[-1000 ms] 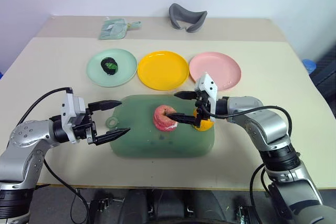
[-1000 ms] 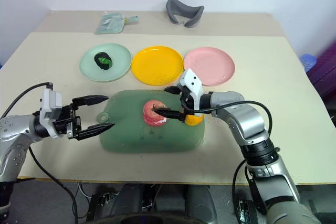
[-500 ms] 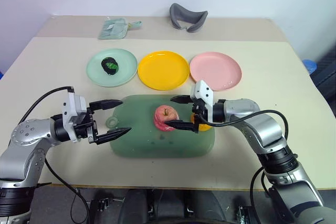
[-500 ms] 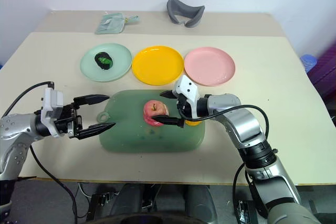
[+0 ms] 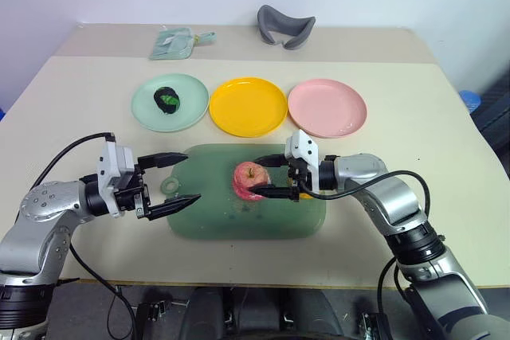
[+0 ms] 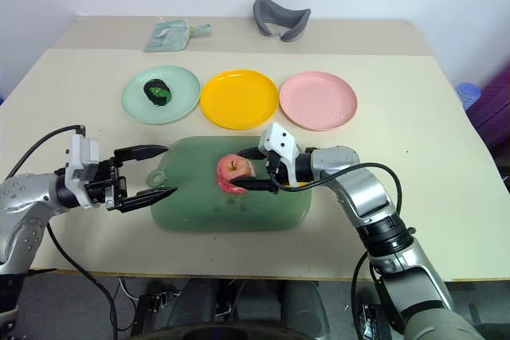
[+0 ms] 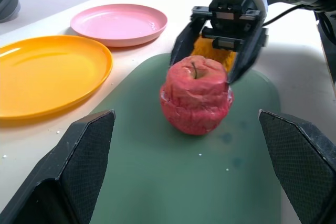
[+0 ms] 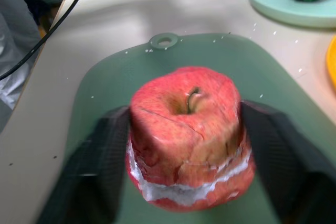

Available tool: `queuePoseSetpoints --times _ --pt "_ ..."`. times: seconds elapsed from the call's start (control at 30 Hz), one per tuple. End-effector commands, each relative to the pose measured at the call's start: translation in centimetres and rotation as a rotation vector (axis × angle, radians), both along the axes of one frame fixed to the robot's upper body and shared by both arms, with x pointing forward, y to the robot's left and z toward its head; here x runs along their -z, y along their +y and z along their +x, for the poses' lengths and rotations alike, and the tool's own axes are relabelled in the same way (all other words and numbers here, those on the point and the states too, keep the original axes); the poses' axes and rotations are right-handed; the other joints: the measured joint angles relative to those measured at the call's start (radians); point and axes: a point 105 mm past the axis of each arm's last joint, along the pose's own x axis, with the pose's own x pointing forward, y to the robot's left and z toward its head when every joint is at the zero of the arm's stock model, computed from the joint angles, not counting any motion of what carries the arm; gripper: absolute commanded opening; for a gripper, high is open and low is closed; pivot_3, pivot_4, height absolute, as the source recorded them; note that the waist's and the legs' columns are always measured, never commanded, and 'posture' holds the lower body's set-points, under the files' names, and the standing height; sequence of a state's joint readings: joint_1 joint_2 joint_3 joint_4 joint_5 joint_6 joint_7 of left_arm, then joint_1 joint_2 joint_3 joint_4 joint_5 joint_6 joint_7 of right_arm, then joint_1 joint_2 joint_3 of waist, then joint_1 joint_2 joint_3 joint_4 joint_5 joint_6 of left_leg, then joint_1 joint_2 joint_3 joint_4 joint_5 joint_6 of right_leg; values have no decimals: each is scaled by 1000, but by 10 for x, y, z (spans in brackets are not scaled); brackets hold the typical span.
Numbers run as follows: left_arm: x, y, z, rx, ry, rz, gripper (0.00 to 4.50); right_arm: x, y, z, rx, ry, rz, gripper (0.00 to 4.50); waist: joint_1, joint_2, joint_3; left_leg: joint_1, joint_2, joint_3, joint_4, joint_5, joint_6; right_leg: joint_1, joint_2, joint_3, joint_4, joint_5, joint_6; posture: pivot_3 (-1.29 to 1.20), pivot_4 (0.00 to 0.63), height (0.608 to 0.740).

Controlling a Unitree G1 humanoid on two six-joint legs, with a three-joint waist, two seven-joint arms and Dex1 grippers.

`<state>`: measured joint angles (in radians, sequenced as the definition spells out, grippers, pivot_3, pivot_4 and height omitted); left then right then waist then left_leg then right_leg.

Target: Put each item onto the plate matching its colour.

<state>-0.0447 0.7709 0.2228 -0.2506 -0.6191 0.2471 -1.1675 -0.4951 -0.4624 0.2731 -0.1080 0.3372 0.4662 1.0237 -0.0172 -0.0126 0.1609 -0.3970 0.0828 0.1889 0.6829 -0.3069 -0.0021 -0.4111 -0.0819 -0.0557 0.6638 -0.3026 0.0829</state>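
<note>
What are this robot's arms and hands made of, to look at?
Both arms are rounded silver-grey metal segments with black joints, and black cables loop along them. Each ends in a white boxy wrist block. The left gripper and right gripper each have two long, tapering black fingers.

Apple (image 5: pixel 251 180) on mat (image 5: pixel 215 216), before plates (image 5: pixel 247 106)

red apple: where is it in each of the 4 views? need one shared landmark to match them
Left eye: apple on the green mat, right of centre.
Right eye: apple centre, same mat.
Left wrist: apple centre, right end effector straddling it.
Right wrist: apple centre, between that end effector's own fingers.
Shared landmark: the green mat under it.
</note>
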Motion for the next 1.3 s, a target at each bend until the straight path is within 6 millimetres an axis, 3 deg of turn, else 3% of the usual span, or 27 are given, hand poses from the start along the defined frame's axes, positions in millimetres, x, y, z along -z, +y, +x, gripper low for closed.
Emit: queuePoseSetpoints --times 0.03,0.17,0.23,0.4,0.57,0.67,0.8,0.93,1.3 --pt "-6 -3 -2 3 -46 -2 4500 -7 1 4 15 -38 27 3273 0 0 0 0 0 0 0 0 0 0 0 0 0 0 0 0 150 740" --pt "-7 -3 -1 -7 -48 -11 4500 -27 1 9 35 -75 99 3273 1 0 0 0 0 0 0 0 0 0 0 0 0 0 0 0 150 740" --pt "-7 -4 1 -18 -46 -23 4500 -53 1 18 72 -95 203 3273 0 0 0 0 0 0 0 0 0 0 0 0 0 0 0 0 150 740" --pt "-8 -9 12 -95 -55 -48 4500 -109 -22 70 339 -218 367 3273 -2 0 0 0 0 0 0 0 0 0 0 0 1 0 0 0 150 740" --pt "-17 -20 29 -191 -105 -62 4500 -121 -71 122 649 -313 338 3273 5 0 0 0 -1 1 0 0 0 1 -1 0 0 0 0 0 150 740" --pt "-26 -27 35 -221 -142 -108 4500 -118 -95 138 756 -323 324 3273 1 1 0 0 -1 2 0 0 0 1 0 0 0 0 0 0 150 740" --pt "-26 -26 34 -230 -139 -125 4500 -113 -95 133 691 -274 327 3273 -13 2 1 -1 0 2 -1 0 0 -2 0 1 0 0 0 0 150 740" --pt "-17 -14 28 -225 -117 -92 4500 -97 -76 108 514 -182 289 4467 -28 2 1 -1 1 1 -2 1 -1 -2 1 1 1 0 0 0 150 740" --pt "2 10 10 -178 -31 -22 4500 -39 -3 37 135 -17 80 4467 -24 2 1 -2 1 1 -1 0 -1 -2 0 0 1 0 0 0 150 740"
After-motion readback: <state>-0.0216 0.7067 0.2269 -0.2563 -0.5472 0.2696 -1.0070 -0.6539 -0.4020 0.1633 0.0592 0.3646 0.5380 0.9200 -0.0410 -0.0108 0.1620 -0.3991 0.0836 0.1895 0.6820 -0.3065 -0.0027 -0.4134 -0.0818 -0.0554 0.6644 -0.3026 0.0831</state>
